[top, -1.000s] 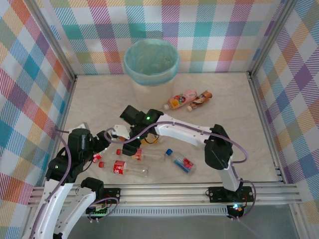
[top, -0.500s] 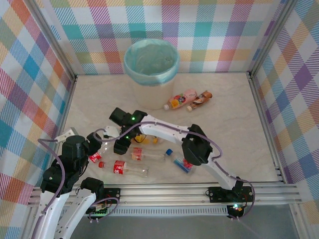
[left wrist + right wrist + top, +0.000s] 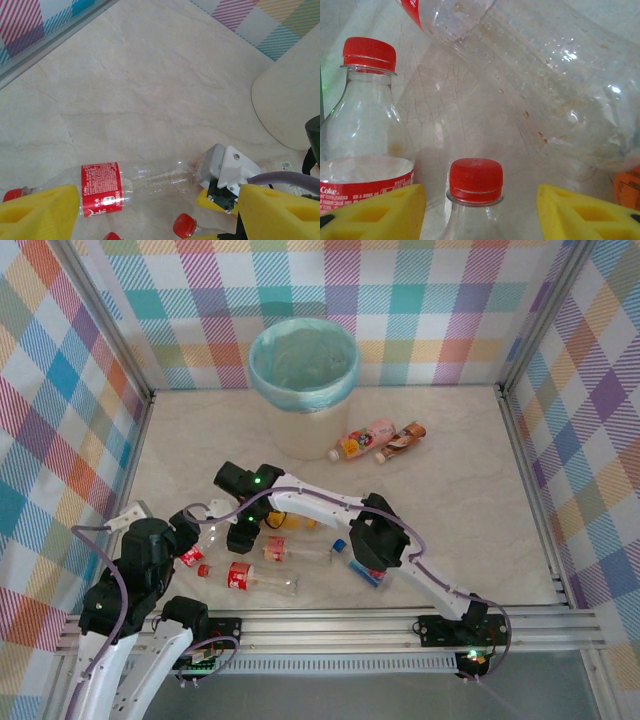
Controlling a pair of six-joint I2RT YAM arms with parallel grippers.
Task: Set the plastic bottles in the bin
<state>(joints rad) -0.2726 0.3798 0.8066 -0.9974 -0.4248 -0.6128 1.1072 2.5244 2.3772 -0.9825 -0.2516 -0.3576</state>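
Note:
Several plastic bottles lie in a cluster near the front left of the table: clear ones with red labels (image 3: 250,578) (image 3: 285,552), a blue-capped one (image 3: 362,563) and an orange-yellow one (image 3: 292,522). A pink bottle (image 3: 365,440) and a brown-orange one (image 3: 402,437) lie by the bin (image 3: 303,365). My right gripper (image 3: 243,533) (image 3: 481,200) is open, its yellow fingers either side of a red cap (image 3: 476,180) with gaps on both sides. My left gripper (image 3: 192,537) (image 3: 160,197) is open well above a red-labelled clear bottle (image 3: 145,180).
The right gripper's white housing (image 3: 227,167) sits close in front of my left fingers. More clear bottles (image 3: 369,100) (image 3: 545,85) crowd around the right gripper. Checked walls enclose the table on three sides; the bin's wall (image 3: 287,100) stands beyond the cluster.
The right arm has swung left and down into the bottle cluster. The left arm has drawn back towards the front edge. Both grippers keep the same opening.

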